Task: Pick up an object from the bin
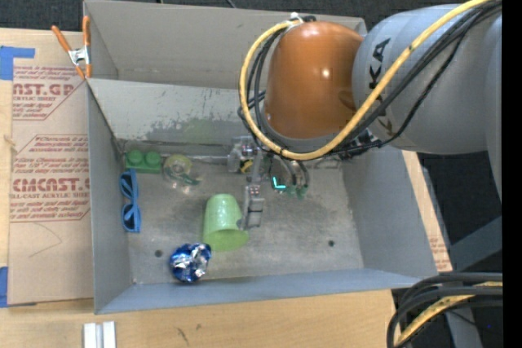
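Bin [163, 37] far-rt corner under arm [440, 69]

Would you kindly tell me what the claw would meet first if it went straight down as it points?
Probably the pale green cup lying on its side, since the claw is close against its right edge; otherwise the bare floor of the bin beside it. Depth is unclear from above.

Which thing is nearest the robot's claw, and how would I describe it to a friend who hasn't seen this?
Start at the grey metal bin and look to the middle of its floor, just left of the gripper. There a pale green plastic cup lies tipped on its side. It is the only cup, and far paler than the dark green block by the left wall.
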You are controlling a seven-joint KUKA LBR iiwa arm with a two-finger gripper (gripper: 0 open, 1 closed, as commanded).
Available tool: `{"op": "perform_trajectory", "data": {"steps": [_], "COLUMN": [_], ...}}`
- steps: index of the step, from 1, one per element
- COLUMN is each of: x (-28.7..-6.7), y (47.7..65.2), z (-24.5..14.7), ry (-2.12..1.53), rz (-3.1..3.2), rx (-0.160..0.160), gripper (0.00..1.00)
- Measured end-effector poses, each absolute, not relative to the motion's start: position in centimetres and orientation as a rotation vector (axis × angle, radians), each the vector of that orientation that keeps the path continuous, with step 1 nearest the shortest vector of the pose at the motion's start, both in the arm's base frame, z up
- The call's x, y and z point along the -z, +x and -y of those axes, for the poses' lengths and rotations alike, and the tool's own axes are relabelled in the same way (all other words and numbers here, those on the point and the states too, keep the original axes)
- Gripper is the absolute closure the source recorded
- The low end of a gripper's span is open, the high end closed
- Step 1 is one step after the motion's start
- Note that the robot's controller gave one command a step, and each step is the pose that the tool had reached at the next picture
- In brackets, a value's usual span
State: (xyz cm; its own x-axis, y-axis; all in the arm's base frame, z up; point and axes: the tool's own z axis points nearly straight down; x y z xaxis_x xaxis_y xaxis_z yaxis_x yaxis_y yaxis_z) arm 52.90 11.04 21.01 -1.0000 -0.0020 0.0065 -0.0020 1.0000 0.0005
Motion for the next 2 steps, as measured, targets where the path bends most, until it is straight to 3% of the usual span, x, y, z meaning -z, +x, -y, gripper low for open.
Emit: {"op": "perform_trajectory", "data": {"steps": [1,2], "x": [-7.94,-8.34], "y": [52.09,51.98], "z": [-10.96,-11.29], "ry": [0.352,0.355], "rz": [3.140,3.134], "rx": [0.004,0.011], "gripper": [0.00,1.00]}}
